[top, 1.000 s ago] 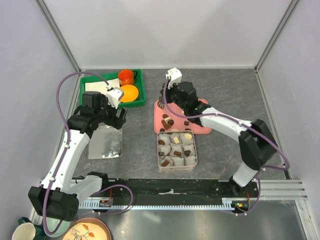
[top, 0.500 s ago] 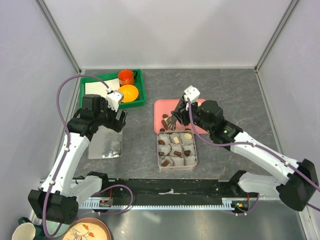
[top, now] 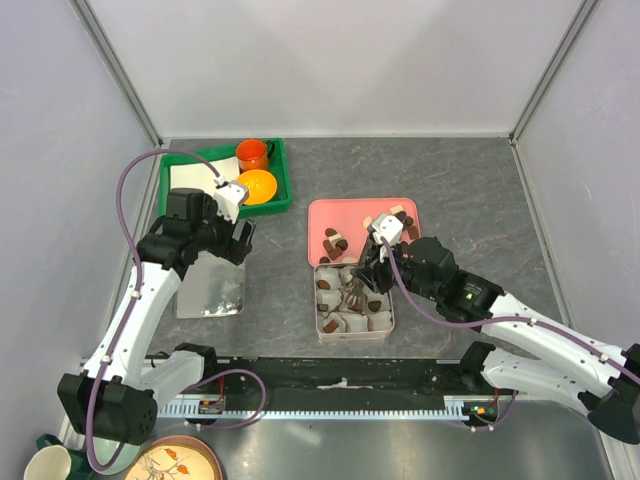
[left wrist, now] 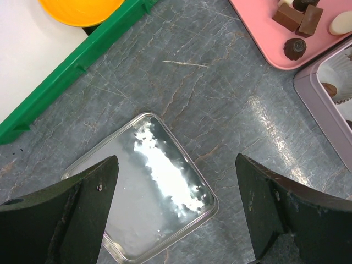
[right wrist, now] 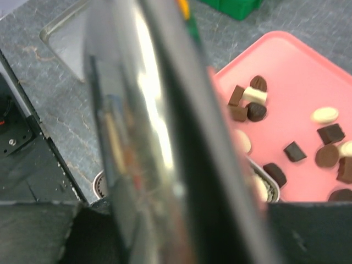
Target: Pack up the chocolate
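Top external: your right gripper [top: 354, 292] hangs over the square tin [top: 355, 337], and its jaws hold a metal utensil. Chocolate [top: 335, 238] lies on the pink tray [top: 352, 214] just behind the tin, with more in the tin's paper cups [top: 352, 322]. Your left gripper [top: 228, 243], jaws wide apart, hovers over the shiny lid [top: 212, 292] left of the tin.

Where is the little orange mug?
In the top view, the orange mug stands in the far right corner of the green tray, at the table's far left. The orange bowl sits just in front of it.
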`<state>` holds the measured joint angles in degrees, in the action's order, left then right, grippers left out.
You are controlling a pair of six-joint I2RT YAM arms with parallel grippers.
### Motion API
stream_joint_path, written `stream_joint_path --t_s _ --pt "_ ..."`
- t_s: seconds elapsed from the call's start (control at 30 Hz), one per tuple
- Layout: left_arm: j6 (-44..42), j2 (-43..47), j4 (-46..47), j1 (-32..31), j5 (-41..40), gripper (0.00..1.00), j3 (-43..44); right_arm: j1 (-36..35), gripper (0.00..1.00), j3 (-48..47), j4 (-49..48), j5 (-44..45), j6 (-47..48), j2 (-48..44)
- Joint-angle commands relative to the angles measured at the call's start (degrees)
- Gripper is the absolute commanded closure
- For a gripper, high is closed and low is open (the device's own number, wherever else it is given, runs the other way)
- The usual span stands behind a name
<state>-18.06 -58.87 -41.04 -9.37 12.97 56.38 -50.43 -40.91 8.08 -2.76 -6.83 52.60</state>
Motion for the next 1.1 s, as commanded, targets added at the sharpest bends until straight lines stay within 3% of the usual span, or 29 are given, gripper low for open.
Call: stream_joint_path --t_s 0.0,0.43,0.77,1.07 --pt "1.5 -0.4 0.6 0.2 0.2 0.06 0.9 -1.2 0.79 1.1 0.1 0.2 -2.0 -2.0" --pt "1.5 -0.6 0.8 0.2 0.4 0.06 1.4 -4.5 0.74 0.9 2.0 -0.6 -2.7 -1.6" --pt "1.4 -0.6 1.8 0.2 0.7 0.06 0.7 -5.0 0.59 -1.3 3.4 0.4 -3.0 -0.8" --pt "0.7 0.0 1.9 0.2 0.4 0.06 0.3 -5.1 0.54 -6.6 5.7 1.0 -2.0 0.2"
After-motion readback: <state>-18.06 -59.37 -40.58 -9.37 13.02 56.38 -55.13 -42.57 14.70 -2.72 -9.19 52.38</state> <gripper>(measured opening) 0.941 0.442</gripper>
